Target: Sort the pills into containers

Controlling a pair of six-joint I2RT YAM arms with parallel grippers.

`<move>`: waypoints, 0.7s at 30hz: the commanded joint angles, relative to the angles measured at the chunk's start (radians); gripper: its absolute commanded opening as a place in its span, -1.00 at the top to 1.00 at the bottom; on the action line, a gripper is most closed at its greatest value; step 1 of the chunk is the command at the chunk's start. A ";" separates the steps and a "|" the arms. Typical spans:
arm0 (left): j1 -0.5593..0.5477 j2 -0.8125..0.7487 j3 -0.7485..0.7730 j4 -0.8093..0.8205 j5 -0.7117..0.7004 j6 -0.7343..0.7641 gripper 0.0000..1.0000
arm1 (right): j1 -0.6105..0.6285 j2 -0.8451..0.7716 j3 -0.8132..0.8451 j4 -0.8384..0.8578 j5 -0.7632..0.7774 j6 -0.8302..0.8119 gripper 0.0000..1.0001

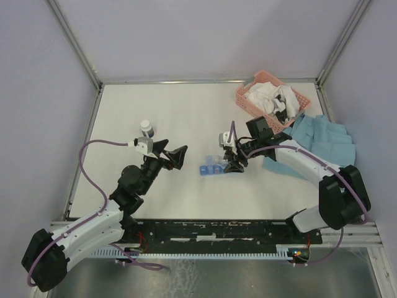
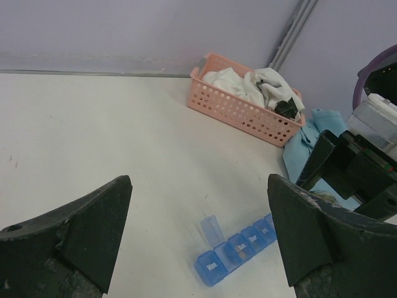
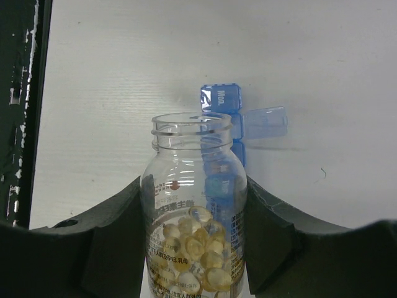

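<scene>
One bottle of pills, pinched in our right hand; we'd tip gently over blue strip — left hand spread.

The table is seen from above and behind; the blue strip is shared, viewed closer from both wrists.

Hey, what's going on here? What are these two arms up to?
The right gripper holds an uncapped clear bottle part full of yellowish pills, right at the blue pill organiser lying on the table. One lid on the strip stands open; the end compartment beside it is shut. The left gripper hangs wide open nearby, holding nothing.
</scene>
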 commanded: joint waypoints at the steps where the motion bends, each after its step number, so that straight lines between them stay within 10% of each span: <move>1: -0.006 -0.033 0.022 0.010 -0.049 -0.014 -0.93 | 0.035 0.038 0.074 -0.016 0.081 -0.029 0.93; 21: -0.004 -0.158 -0.052 -0.035 -0.208 -0.061 -0.96 | 0.129 0.202 0.189 -0.104 0.282 0.013 0.90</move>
